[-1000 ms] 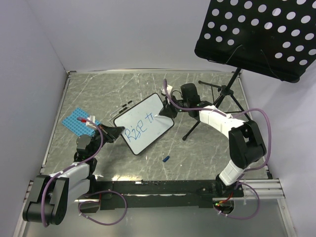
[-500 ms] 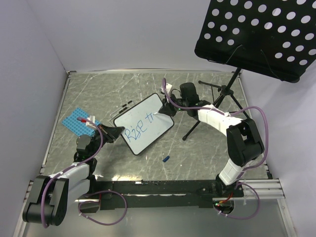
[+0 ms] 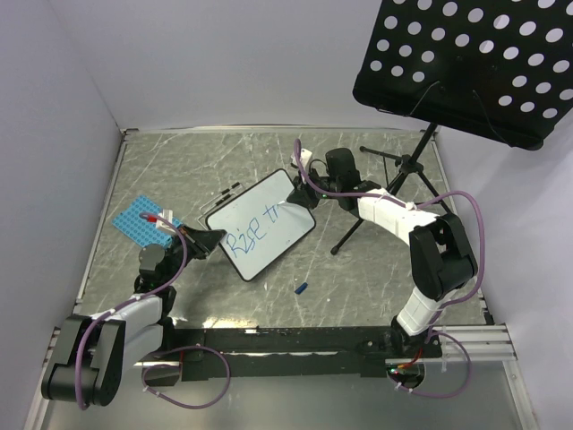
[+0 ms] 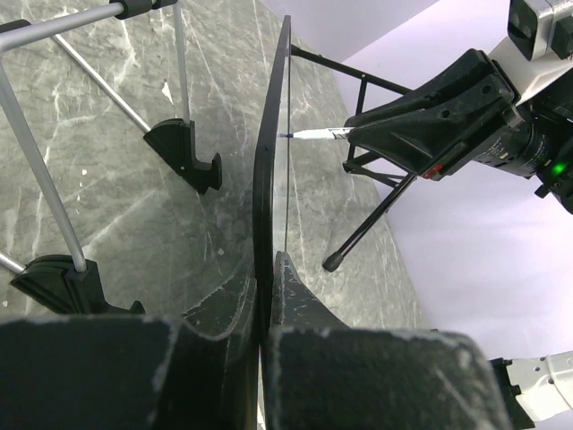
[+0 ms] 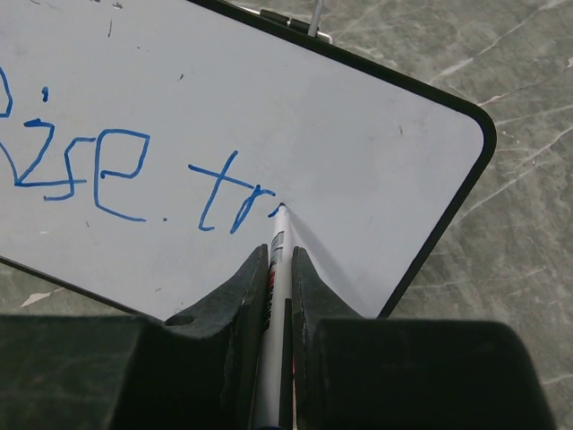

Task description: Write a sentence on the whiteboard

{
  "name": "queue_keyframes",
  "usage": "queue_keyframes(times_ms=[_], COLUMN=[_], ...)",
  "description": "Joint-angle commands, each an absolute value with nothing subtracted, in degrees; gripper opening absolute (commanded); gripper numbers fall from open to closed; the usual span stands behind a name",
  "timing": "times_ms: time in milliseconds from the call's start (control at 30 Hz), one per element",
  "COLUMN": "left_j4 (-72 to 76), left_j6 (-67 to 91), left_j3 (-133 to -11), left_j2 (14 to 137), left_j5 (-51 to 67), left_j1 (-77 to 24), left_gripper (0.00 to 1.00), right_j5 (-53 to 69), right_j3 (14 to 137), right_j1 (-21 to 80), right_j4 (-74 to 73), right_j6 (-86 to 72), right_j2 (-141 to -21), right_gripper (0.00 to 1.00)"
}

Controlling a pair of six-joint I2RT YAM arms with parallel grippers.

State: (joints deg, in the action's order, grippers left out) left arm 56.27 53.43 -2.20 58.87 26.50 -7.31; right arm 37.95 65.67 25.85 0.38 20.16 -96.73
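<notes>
The whiteboard (image 3: 288, 235) stands tilted on the table, and my left gripper (image 3: 213, 238) is shut on its near-left edge. In the left wrist view the board's black frame (image 4: 269, 179) runs edge-on between the pinching jaws of the left gripper (image 4: 266, 269). My right gripper (image 3: 303, 202) is shut on a white marker (image 5: 279, 228) whose blue tip touches the whiteboard (image 5: 358, 134). The sentence (image 5: 116, 175) reads "Rise tr" in blue, and the tip sits at the end of the "r". From the left wrist the marker (image 4: 318, 134) shows meeting the board's face.
A black perforated music-stand tray (image 3: 466, 63) hangs over the back right, its tripod legs (image 3: 394, 179) just behind the right arm. A blue studded plate (image 3: 139, 222) lies at the left. A small blue cap (image 3: 302, 288) lies in front of the board. Thin rods with black feet (image 4: 183, 152) lie behind it.
The right gripper has shifted slightly along the board with the marker, and the blue strokes after "Rise" have grown into "tr". The left gripper and board have not moved.
</notes>
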Motion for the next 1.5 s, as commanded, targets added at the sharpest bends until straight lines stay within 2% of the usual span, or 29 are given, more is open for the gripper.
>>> queue_keyframes(times_ms=[0,500,1467], left_j4=[61.5,61.4,61.6], left_j6=[52.1,52.4,52.0], left_j3=[1.1,1.6,1.2], left_j2=[58.8,58.8,59.2], left_j5=[27.8,27.0,27.9], left_j1=[-7.6,-7.5,-7.6], left_gripper=[0.01,0.01,0.01], right_j5=[38.8,39.5,33.8], right_j3=[65.9,61.3,67.8], right_j1=[25.6,25.7,25.2], right_j4=[1.2,0.3,0.6], right_j6=[21.8,23.3,21.0], right_j2=[-96.5,-93.7,-96.0], right_gripper=[0.00,0.00,0.00])
